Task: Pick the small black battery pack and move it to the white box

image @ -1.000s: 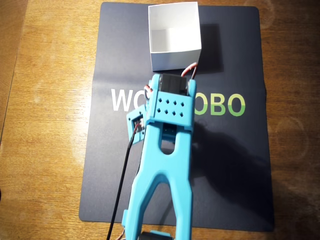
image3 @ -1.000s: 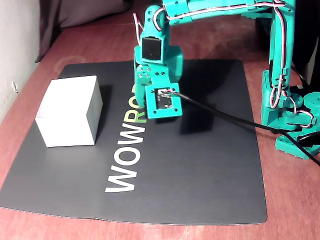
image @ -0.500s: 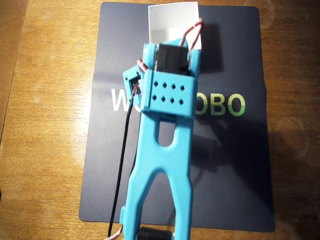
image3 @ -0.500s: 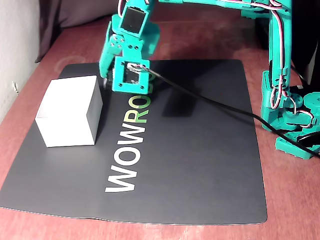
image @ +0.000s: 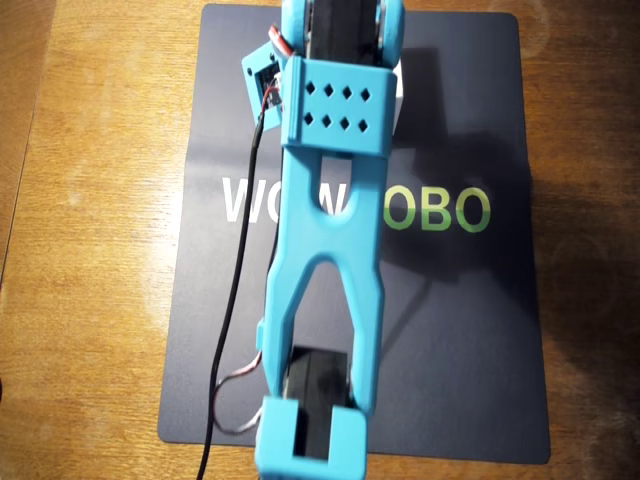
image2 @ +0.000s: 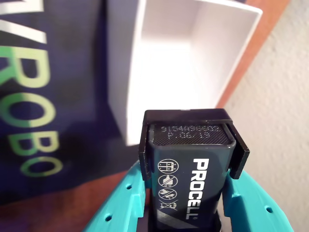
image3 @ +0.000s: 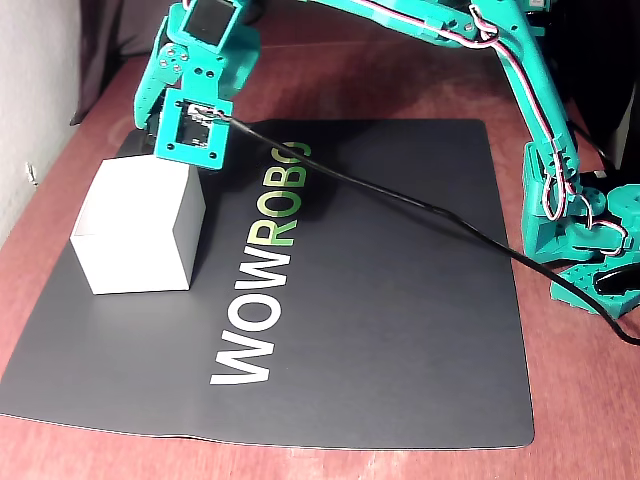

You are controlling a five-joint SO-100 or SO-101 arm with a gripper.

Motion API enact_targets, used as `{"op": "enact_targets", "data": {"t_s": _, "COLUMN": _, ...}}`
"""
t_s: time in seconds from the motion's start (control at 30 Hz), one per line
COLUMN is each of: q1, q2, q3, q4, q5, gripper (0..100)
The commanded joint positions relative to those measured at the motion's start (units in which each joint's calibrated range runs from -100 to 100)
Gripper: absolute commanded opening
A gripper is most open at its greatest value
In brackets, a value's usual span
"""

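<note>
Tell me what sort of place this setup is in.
Likely a hobbyist's desk or home robotics bench, not a factory. A wooden tabletop carries a dark mat printed WOWROBO, and a small teal 3D-printed-looking arm with loose wiring works over a white box, its tool holding a battery pack.

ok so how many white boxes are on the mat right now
1. The white box sits at the mat's left edge in the fixed view, under the pincer, which holds the battery pack. The arm hides much of the overhead view.
</note>
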Motion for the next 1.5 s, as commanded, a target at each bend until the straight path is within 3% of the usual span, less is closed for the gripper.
{"op": "enact_targets", "data": {"t_s": 0.0, "q1": -0.2, "q2": 2.72, "q3": -8.84, "q4": -0.81, "q5": -0.29, "gripper": 13}}
{"op": "enact_targets", "data": {"t_s": 0.77, "q1": 0.74, "q2": 12.63, "q3": -9.48, "q4": -14.48, "q5": 0.14, "gripper": 13}}
{"op": "enact_targets", "data": {"t_s": 0.93, "q1": 0.74, "q2": 12.8, "q3": -8.75, "q4": -14.4, "q5": 0.25, "gripper": 14}}
{"op": "enact_targets", "data": {"t_s": 1.13, "q1": 0.74, "q2": 13.24, "q3": -8.39, "q4": -11.68, "q5": -0.08, "gripper": 28}}
{"op": "enact_targets", "data": {"t_s": 1.47, "q1": 0.86, "q2": 14.03, "q3": -8.57, "q4": -6.25, "q5": -0.13, "gripper": 28}}
